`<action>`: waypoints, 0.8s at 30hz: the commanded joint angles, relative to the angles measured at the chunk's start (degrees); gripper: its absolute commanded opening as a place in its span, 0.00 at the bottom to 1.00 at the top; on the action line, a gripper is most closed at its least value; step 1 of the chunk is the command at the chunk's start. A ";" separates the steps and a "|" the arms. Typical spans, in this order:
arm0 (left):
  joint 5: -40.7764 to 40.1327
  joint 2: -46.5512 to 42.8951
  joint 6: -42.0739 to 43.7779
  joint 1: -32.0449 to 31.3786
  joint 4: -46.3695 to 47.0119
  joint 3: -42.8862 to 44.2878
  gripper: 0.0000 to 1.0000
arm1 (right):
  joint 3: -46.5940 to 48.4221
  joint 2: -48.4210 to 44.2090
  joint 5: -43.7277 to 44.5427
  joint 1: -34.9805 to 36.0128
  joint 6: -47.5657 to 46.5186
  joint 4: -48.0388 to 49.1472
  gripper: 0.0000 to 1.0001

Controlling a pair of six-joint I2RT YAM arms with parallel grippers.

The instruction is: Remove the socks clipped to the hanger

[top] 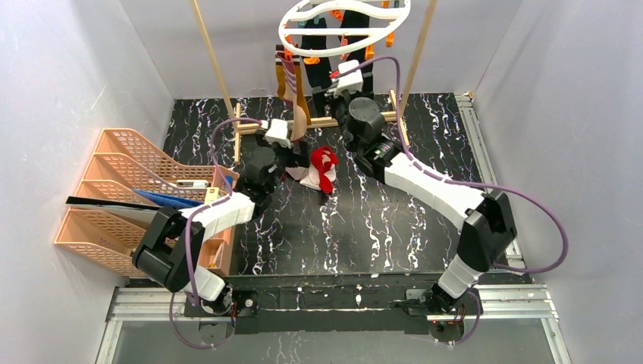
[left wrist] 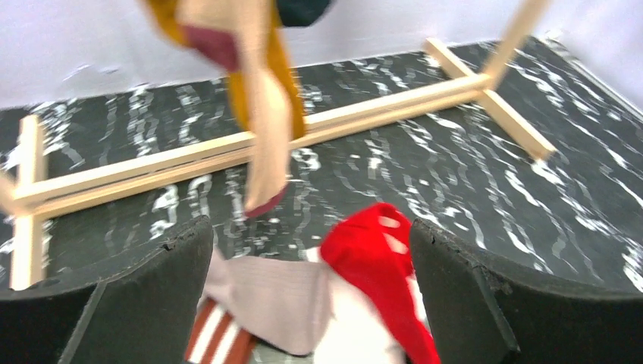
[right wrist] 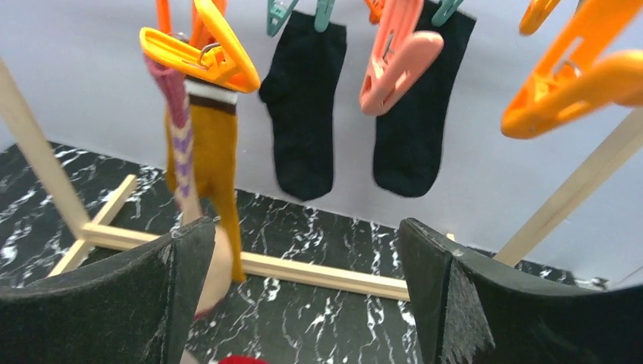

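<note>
The white ring hanger (top: 345,19) hangs at the back on the wooden rack. Clipped socks dangle from it: a mustard sock (right wrist: 216,152) with a beige one beside it (left wrist: 265,144), and two black socks (right wrist: 303,98) (right wrist: 413,114) under teal pins (right wrist: 205,49). On the table lies a loose pile: a red sock (left wrist: 379,258), a grey-beige sock (left wrist: 273,292) and a red-and-white striped one (left wrist: 220,341). My left gripper (left wrist: 311,296) is open well above the table, holding nothing. My right gripper (right wrist: 303,296) is open and empty, below the pins and facing the black socks.
The rack's wooden base bars (top: 318,121) lie across the back of the black marbled table. Its slanted uprights (top: 212,53) rise on both sides. Stacked orange mesh trays (top: 121,189) stand at the left. Grey walls close in the left, right and back.
</note>
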 commanded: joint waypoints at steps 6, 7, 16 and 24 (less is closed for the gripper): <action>-3.76 10.64 -2.97 6.05 7.76 3.35 0.98 | -16.78 -14.90 -3.33 -0.25 11.65 1.00 0.99; -3.80 12.19 -2.62 6.19 8.66 4.46 0.98 | -17.94 -15.90 -3.05 -0.31 11.81 0.40 0.99; -2.52 25.29 -6.80 9.86 11.66 16.93 0.98 | -23.77 -21.55 -2.50 -0.46 14.54 -3.45 0.99; 4.29 35.69 -9.51 13.76 12.40 29.77 0.78 | -26.35 -24.10 -3.28 -0.84 16.01 -4.97 0.99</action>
